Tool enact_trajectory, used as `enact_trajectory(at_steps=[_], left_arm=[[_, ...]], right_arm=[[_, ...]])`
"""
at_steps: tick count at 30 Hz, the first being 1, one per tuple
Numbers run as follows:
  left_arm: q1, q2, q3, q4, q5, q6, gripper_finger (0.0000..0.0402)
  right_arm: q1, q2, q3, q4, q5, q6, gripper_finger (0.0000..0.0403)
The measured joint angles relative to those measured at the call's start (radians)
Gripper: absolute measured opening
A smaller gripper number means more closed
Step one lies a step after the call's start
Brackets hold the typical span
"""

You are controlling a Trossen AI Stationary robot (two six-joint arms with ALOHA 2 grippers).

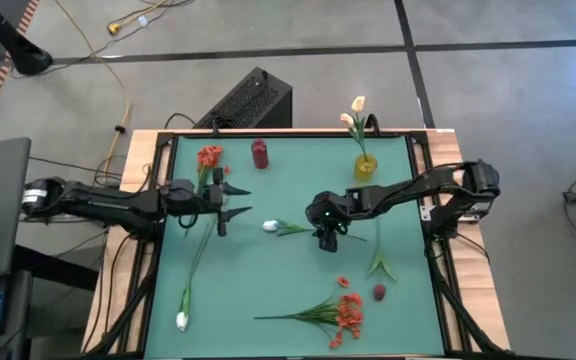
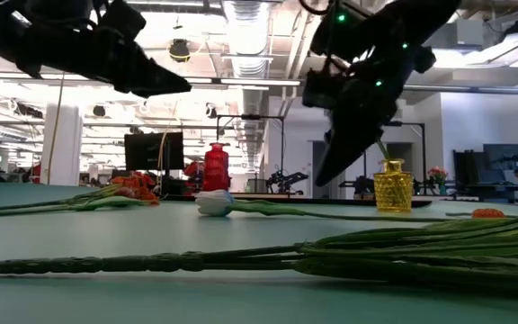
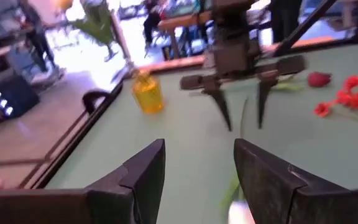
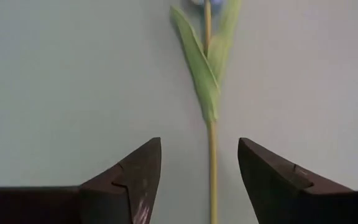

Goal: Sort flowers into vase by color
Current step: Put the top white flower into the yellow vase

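A white tulip bud (image 1: 270,227) lies mid-table, its green stem (image 4: 212,162) running toward the right edge. My right gripper (image 1: 328,243) hangs open above that stem, pointing down with a finger on either side (image 4: 197,146), and clear of it in the low view (image 2: 331,166). My left gripper (image 1: 243,201) hovers open left of the bud, pointing right (image 3: 197,146). The yellow vase (image 1: 365,165) holds white flowers. The red vase (image 1: 259,153) stands at the far side. Red-orange blooms (image 1: 348,312), a dark red bud (image 1: 378,292) and another white tulip (image 1: 181,321) lie on the mat.
A red-orange flower (image 1: 209,157) lies near the red vase, under the left arm. Loose green leaves (image 1: 378,262) lie right of centre. The raised table frame (image 1: 423,200) borders the mat. A black box (image 1: 253,100) sits on the floor beyond the far edge.
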Motion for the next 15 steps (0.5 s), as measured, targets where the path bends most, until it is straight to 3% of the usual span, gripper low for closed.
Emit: enact_trajectory(at_steps=[4, 8, 15], left_arm=[[0.010, -0.045, 0.000, -0.063, 0.012, 0.003, 0.0180], [0.002, -0.039, 0.000, -0.072, 0.075, 0.043, 0.0180], [0.005, -0.027, 0.000, 0.000, 0.082, 0.062, 0.0180]], right_arm=[[0.027, 0.103, 0.007, 0.120, 0.072, -0.008, 0.0223], [0.032, 0.184, 0.042, 0.104, 0.139, -0.013, 0.0216], [0.014, 0.176, 0.064, 0.046, 0.156, 0.025, 0.0207]])
